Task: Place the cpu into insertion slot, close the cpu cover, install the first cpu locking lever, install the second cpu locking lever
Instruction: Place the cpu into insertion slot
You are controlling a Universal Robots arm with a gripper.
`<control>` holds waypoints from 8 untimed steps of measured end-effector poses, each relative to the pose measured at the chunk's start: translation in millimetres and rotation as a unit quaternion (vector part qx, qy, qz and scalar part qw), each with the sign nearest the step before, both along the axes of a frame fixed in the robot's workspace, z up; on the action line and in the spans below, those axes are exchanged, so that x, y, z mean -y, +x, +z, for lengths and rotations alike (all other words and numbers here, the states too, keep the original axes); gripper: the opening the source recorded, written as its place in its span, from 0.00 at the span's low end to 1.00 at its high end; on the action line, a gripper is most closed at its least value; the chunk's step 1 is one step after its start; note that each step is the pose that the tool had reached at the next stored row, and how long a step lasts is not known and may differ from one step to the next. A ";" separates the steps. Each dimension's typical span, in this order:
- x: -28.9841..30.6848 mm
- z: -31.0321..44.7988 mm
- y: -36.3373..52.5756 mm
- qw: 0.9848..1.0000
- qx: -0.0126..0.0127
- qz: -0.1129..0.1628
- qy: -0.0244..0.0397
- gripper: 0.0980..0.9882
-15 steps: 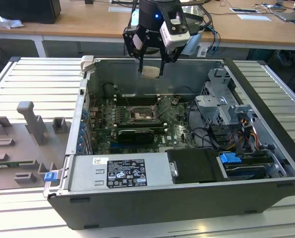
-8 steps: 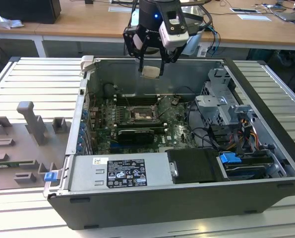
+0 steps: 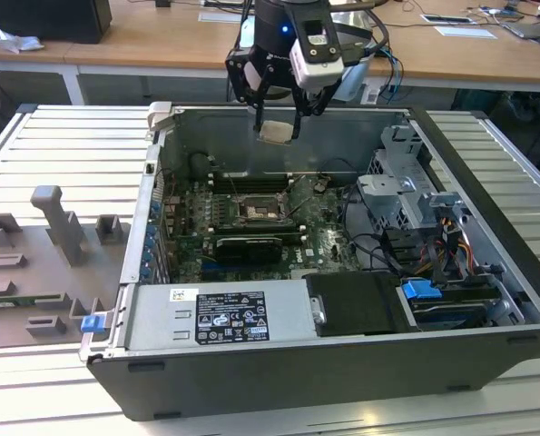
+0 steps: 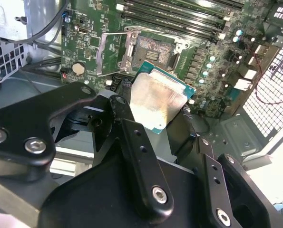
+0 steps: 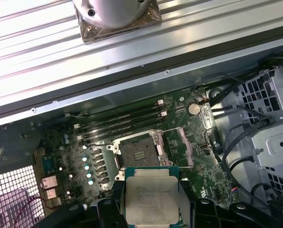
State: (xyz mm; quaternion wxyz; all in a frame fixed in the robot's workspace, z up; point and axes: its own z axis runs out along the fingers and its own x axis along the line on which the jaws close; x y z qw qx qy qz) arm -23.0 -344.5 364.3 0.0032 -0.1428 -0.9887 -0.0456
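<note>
Cpu (image 3: 276,133) pinched between gripper (image 3: 278,125) fingers, up in the air near the case (image 3: 342,363) back wall, above the bare socket (image 3: 256,211); cover (image 4: 128,52) stands flipped open beside the socket.

In the first wrist view the small square silvery-beige metal cpu (image 5: 152,199) runs off the picture's edge; in the second wrist view black metal gripper fingers (image 4: 131,137) cover much of the picture. In the exterior view the levers at the square black socket (image 3: 256,211) are too small to tell apart.
</note>
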 end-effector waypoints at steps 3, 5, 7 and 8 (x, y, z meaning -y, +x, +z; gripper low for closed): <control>0.0 0.0 0.0 1.000 0.000 -0.005 0.000 0.50; 0.0 0.0 0.0 1.000 0.000 -0.009 0.000 0.50; 0.0 0.0 0.0 1.000 0.000 -0.013 0.000 0.50; 0.0 0.0 0.0 1.000 0.000 -0.014 0.000 0.50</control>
